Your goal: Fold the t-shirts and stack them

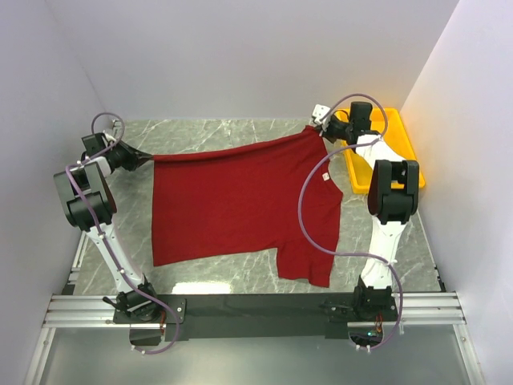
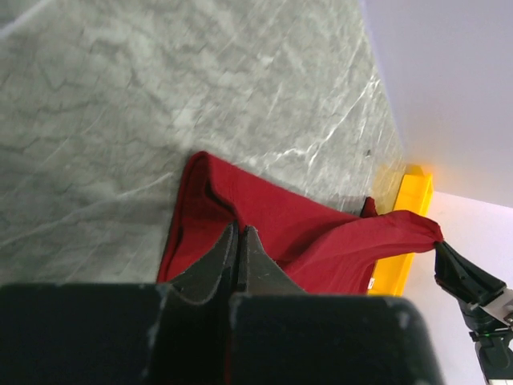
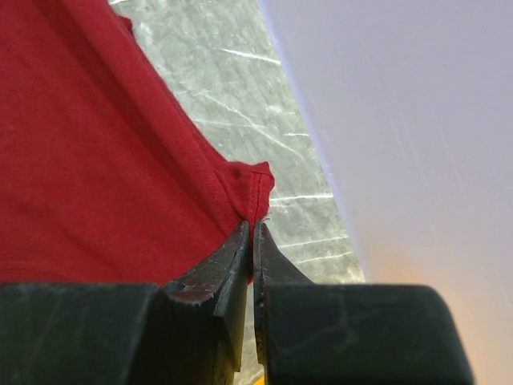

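Observation:
The dark red t-shirt (image 1: 240, 204) is stretched out above the marble table between both arms, its far edge taut. My left gripper (image 1: 147, 158) is shut on the shirt's far left corner; in the left wrist view (image 2: 239, 233) the cloth (image 2: 321, 233) runs from the closed jaws toward the right arm. My right gripper (image 1: 317, 128) is shut on the far right corner; in the right wrist view (image 3: 253, 226) the hemmed corner (image 3: 252, 188) is pinched between the jaws. A small white tag (image 1: 326, 176) shows near the shirt's right side.
A yellow plastic tray (image 1: 405, 144) stands at the back right, under the right arm; it also shows in the left wrist view (image 2: 405, 224). White walls close in the left, back and right. A black rail (image 1: 256, 309) runs along the near edge.

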`<control>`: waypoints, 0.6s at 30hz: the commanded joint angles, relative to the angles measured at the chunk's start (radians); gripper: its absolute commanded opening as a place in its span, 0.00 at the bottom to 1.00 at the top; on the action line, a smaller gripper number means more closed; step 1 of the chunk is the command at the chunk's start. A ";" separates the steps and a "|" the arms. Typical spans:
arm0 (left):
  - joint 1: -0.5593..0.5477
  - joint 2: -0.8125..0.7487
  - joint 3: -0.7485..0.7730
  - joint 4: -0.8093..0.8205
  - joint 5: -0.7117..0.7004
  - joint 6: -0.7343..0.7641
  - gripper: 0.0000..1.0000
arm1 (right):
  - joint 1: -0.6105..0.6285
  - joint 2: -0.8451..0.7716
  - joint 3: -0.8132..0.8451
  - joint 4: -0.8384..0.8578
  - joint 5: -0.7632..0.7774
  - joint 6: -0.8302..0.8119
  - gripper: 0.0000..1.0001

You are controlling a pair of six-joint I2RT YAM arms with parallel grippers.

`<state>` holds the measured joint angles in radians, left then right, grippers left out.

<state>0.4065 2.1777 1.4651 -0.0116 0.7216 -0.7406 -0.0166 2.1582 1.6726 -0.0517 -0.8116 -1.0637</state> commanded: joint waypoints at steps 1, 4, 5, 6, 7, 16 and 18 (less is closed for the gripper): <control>0.006 -0.067 -0.021 0.019 0.022 0.035 0.01 | -0.014 -0.066 -0.028 0.017 -0.024 -0.013 0.09; 0.005 -0.076 -0.038 0.024 0.029 0.044 0.01 | -0.014 -0.067 -0.040 0.001 -0.021 -0.027 0.10; 0.006 -0.079 -0.041 0.025 0.033 0.046 0.01 | -0.014 -0.061 -0.040 -0.003 -0.009 -0.031 0.10; 0.006 -0.079 -0.048 0.024 0.035 0.049 0.01 | -0.014 -0.057 -0.042 -0.007 -0.003 -0.041 0.09; 0.006 -0.082 -0.051 0.024 0.036 0.053 0.01 | -0.014 -0.052 -0.039 -0.022 0.006 -0.048 0.10; 0.006 -0.098 -0.065 0.033 0.064 0.063 0.01 | -0.011 -0.020 -0.036 -0.053 0.040 -0.094 0.10; 0.006 -0.099 -0.066 0.035 0.071 0.066 0.01 | -0.008 -0.018 -0.042 -0.045 0.043 -0.093 0.10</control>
<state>0.4072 2.1452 1.4036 -0.0105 0.7521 -0.7128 -0.0181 2.1456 1.6314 -0.1017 -0.7849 -1.1324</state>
